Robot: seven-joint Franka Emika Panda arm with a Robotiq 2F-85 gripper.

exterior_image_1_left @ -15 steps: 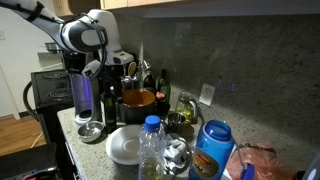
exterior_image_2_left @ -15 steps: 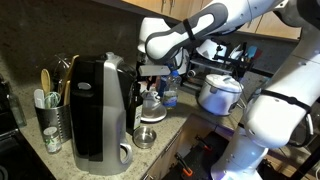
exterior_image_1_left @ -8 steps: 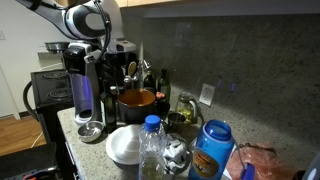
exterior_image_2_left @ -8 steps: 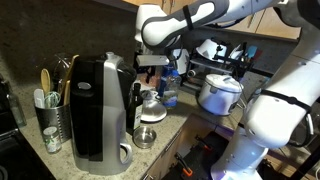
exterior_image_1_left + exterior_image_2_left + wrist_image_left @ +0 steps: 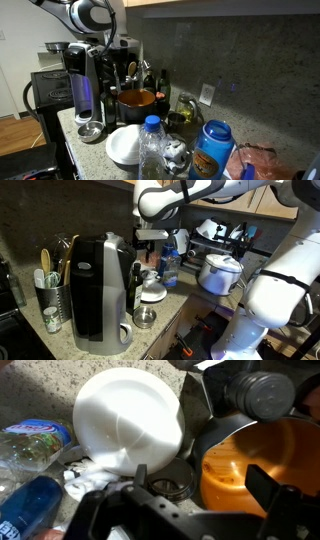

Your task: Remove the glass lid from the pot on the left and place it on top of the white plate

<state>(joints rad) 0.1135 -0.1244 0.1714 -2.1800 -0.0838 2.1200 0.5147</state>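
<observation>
The copper-toned pot (image 5: 138, 100) stands uncovered next to the black coffee machine; its orange inside fills the right of the wrist view (image 5: 255, 470). The white plate (image 5: 110, 152) lies in front of it, at upper left in the wrist view (image 5: 90, 405). No glass lid shows on the plate. My gripper (image 5: 118, 62) hangs open and empty well above the pot and plate; both fingers show apart in the wrist view (image 5: 205, 485) and in an exterior view (image 5: 150, 245).
A tall black coffee machine (image 5: 80, 85) stands beside the pot. Dark bottles (image 5: 162, 85) stand behind the pot. A clear water bottle (image 5: 150, 145), a blue container (image 5: 212, 148) and small jars crowd the counter front. A silver pot (image 5: 218, 272) sits farther off.
The arm and gripper have risen straight up, away from the plate and pot. The gripper has stayed open. Nothing on the counter has moved.
</observation>
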